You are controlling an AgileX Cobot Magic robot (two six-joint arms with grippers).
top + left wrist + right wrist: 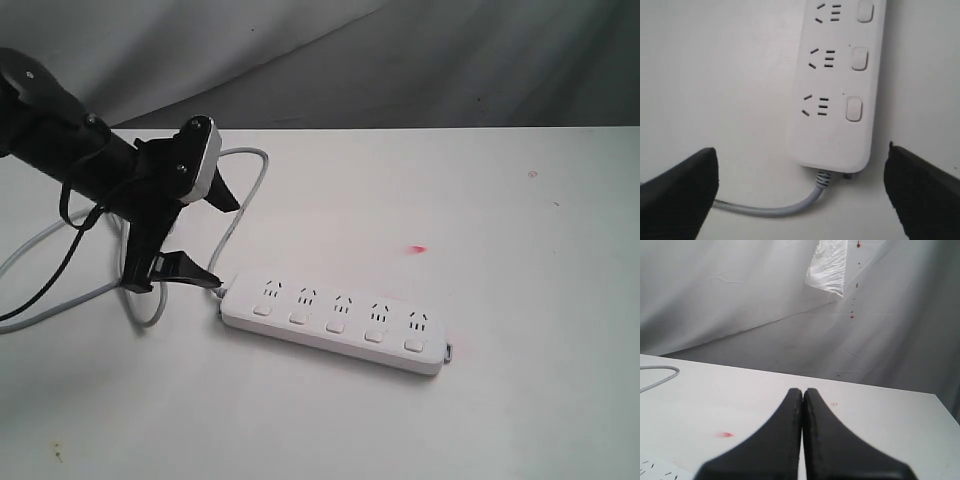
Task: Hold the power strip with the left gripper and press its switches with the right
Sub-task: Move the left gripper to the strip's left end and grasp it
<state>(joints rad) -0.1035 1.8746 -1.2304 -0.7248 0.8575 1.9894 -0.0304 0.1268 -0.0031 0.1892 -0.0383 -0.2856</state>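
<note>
You're at the approach step: your left claw (225, 245) hangs spread wide at the end of the power strip (335, 320) where its cord (775, 210) exits, flat on the desk (500, 400). Next, lower and clamp; your right claw (802, 405) is pinched closed, empty.

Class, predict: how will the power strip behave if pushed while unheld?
The power strip probably stays rigid: a solid-looking plastic bar. It may slide or pivot, lying loose on the smooth table. Its curled cord likely anchors it little.
</note>
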